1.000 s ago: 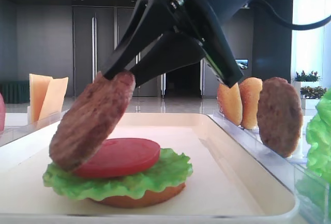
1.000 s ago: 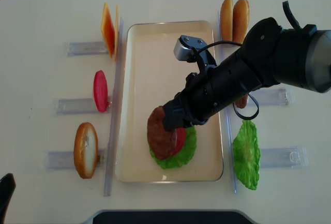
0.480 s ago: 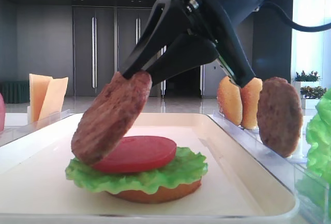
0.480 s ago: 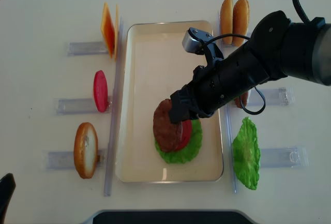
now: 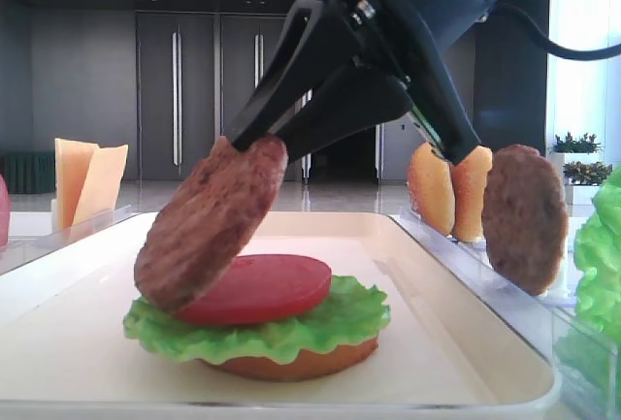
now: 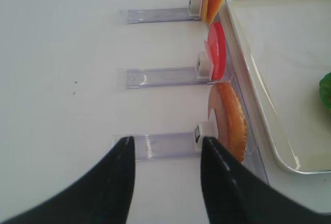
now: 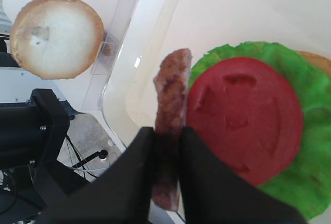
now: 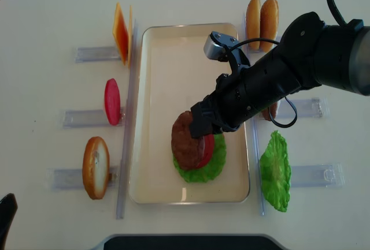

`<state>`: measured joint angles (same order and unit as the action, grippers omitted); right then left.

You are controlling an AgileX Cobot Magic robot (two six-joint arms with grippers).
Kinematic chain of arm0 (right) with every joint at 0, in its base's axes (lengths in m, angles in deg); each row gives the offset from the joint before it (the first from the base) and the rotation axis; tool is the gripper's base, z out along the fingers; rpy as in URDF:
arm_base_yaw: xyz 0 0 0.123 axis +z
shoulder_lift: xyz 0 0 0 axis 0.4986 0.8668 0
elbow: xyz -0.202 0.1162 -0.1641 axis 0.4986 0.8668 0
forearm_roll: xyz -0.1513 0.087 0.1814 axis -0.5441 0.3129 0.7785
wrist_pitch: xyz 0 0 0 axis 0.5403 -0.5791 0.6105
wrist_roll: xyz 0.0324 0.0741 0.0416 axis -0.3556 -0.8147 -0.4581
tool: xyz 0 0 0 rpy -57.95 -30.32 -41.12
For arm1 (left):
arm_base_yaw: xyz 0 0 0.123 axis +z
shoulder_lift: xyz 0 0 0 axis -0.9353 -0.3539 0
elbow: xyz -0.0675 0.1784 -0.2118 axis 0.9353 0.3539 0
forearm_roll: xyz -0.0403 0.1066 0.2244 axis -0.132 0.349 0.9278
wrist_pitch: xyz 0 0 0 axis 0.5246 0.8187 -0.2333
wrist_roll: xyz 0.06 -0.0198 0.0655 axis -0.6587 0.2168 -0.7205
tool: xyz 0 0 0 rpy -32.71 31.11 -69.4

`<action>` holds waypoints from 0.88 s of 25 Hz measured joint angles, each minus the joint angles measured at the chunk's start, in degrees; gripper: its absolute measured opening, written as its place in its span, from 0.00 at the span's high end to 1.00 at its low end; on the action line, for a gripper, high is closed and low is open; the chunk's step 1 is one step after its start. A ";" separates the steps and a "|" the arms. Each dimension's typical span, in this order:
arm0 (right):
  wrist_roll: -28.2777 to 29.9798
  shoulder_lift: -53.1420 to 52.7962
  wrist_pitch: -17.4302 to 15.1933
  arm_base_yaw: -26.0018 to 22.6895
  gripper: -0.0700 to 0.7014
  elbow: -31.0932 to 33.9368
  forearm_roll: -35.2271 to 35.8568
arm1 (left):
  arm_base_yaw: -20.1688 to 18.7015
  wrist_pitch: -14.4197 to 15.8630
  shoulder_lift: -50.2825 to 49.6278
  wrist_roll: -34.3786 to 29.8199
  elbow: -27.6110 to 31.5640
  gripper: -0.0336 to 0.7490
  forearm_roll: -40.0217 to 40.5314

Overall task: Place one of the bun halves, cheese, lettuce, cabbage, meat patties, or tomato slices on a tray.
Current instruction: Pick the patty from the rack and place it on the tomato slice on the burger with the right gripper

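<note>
On the cream tray [image 8: 191,28] lies a stack: bun half [image 5: 291,364], lettuce [image 5: 291,328], tomato slice [image 5: 267,284]. My right gripper [image 5: 257,139] is shut on the upper edge of a brown meat patty [image 5: 209,226]. The patty hangs tilted, its lower edge at the stack's left side, touching the tomato and lettuce. In the right wrist view the patty [image 7: 173,89] is edge-on between the fingers of that gripper [image 7: 166,131], beside the tomato slice [image 7: 248,115]. My left gripper [image 6: 168,144] stands open and empty over the table, left of the tray.
Clear racks flank the tray. On the left stand cheese [image 8: 121,33], a tomato slice [image 8: 112,101] and a bun half [image 8: 96,167]. On the right are two bun halves [image 8: 261,16], another patty [image 5: 524,216] and a lettuce leaf [image 8: 275,172].
A second ago the right gripper and patty were further left; they moved right, and the stack slid slightly right with them. Nothing has moved in the last half second.
</note>
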<state>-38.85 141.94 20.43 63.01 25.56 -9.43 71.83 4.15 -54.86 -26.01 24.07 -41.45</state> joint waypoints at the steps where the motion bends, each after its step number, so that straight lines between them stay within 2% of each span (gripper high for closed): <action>1: 0.00 0.00 0.00 0.00 0.74 0.00 -0.12 | 0.00 0.00 0.00 0.00 0.00 0.54 0.00; 3: 0.00 0.00 0.00 0.00 0.73 0.00 -0.31 | 0.00 0.00 0.00 0.00 0.00 0.54 0.00; 5: 0.00 0.00 0.00 0.00 0.69 0.00 -0.57 | 0.00 0.00 0.00 0.00 0.00 0.54 0.00; 9: 0.00 0.00 0.00 0.00 0.51 0.00 -1.74 | 0.00 0.00 0.00 0.00 0.00 0.54 0.00; 13: 0.00 0.00 0.00 0.00 0.39 0.00 -3.58 | 0.00 0.00 0.00 0.00 0.00 0.54 0.00; 18: -0.06 -1.68 0.62 0.00 0.21 0.00 -7.08 | 0.00 0.00 0.00 0.00 0.00 0.54 0.00; 22: -3.77 -4.14 1.36 0.00 0.16 0.00 -13.94 | 0.00 0.00 0.00 0.00 0.00 0.54 0.00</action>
<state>-42.62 137.80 21.79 63.01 25.56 -23.37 71.83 4.15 -54.86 -26.01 24.07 -41.45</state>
